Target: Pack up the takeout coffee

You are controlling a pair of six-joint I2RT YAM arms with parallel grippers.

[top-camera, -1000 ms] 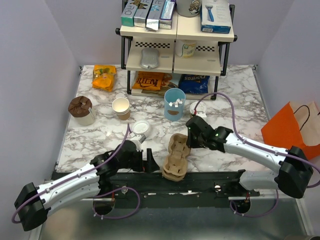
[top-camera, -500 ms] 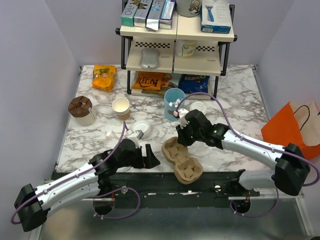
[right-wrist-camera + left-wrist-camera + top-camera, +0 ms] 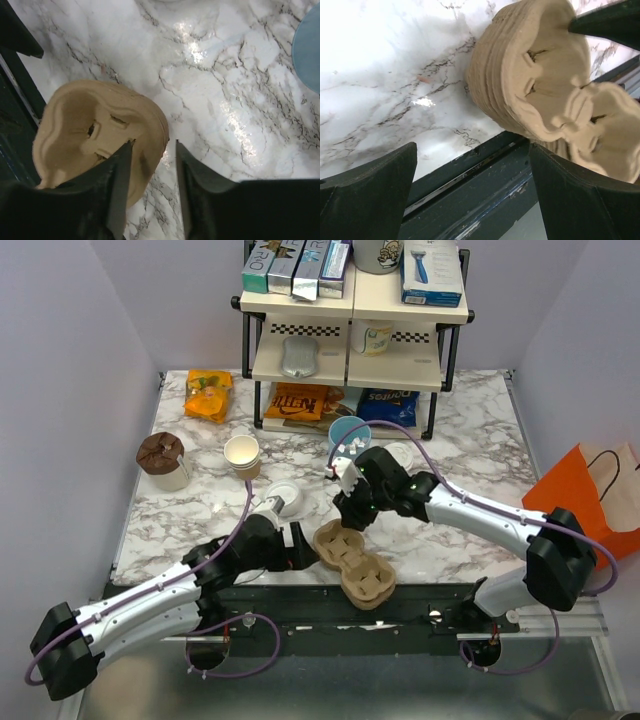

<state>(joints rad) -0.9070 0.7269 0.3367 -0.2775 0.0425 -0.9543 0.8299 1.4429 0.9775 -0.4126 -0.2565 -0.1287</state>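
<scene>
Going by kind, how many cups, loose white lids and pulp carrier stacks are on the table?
Cups: 3 (tan cup, light-blue cup, brown-topped cup)
White lids: 2 (near lid, far lid)
Pulp carrier stack: 1
Total: 6

The takeout coffee, a small tan paper cup with a white top, stands upright on the marble worktop, toward its back left.

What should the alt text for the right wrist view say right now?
The two dark fingers of the right gripper straddle the rim of a tan pulp cup carrier lying on the marble table, jaws apart with a sliver of marble showing beside the rim. A light-blue cup edges in at upper right.
</scene>
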